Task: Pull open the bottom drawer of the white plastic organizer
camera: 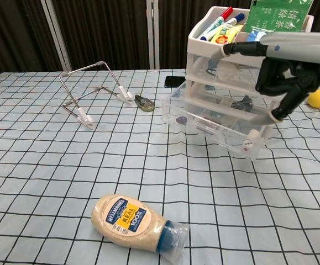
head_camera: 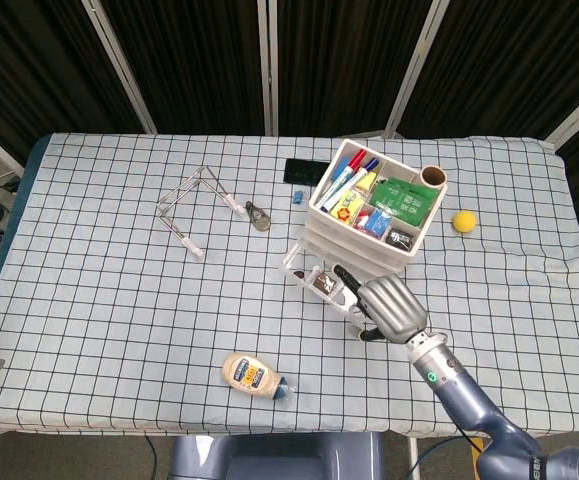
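Hovering right hand (camera: 284,77) | fingers curled, apparently empty | over pulled-out bottom drawer (camera: 215,124)
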You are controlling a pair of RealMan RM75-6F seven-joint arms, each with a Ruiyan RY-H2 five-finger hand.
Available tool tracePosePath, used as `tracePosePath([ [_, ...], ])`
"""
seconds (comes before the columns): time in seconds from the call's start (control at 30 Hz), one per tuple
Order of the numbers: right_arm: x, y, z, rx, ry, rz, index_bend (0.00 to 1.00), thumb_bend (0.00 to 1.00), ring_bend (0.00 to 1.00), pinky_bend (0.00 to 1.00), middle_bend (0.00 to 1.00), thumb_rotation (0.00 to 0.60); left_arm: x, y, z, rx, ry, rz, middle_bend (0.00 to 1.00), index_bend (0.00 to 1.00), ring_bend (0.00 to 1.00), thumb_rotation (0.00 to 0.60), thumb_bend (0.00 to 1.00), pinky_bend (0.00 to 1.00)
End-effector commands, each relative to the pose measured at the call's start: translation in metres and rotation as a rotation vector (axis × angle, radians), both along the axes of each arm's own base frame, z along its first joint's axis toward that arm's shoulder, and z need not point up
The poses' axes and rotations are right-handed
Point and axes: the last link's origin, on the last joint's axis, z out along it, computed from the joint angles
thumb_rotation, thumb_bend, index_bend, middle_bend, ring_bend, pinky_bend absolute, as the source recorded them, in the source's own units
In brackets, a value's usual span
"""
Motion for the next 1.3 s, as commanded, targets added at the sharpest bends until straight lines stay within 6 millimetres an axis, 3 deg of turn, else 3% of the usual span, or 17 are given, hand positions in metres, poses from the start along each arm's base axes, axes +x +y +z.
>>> tracePosePath([
  [0.03,0.012,-0.026,0.007,-0.072,0.112,0.081,0.08,0.09,0.98,0.78,0.98,0.6,-0.001,0.002,0.001,0.007,-0.002,0.007,0.0,0.0,0.0,0.6,0.0,0.0],
  [0.37,0.021,-0.058,-0.002,-0.097,0.357,0.214,0.25,0.09,1.0,0.82,1.0,0.6,-0.001,0.005,0.009,0.026,-0.018,0.007,0.0,0.0,0.0,0.6,0.0,0.0],
  [0.63,0.025,-0.063,-0.012,-0.059,0.489,0.307,0.38,0.09,1.0,0.83,1.0,0.6,-0.003,0.005,0.01,0.032,-0.016,0.016,0.0,0.0,0.0,0.6,0.0,0.0],
  [0.97,0.042,-0.072,-0.017,-0.085,0.577,0.384,0.39,0.08,1.0,0.86,1.0,0.6,-0.002,0.006,0.011,0.042,-0.013,0.022,0.0,0.0,0.0,0.6,0.0,0.0],
  [1.07,0.048,-0.074,-0.019,-0.12,0.692,0.478,0.36,0.04,1.0,0.86,1.0,0.6,-0.004,0.006,0.012,0.045,-0.012,0.032,0.0,0.0,0.0,0.6,0.0,0.0],
  [1.3,0.055,-0.071,-0.024,-0.132,0.781,0.525,0.29,0.02,1.0,0.88,1.0,0.6,-0.006,0.007,0.014,0.052,-0.015,0.042,0.0,0.0,0.0,0.6,0.0,0.0],
])
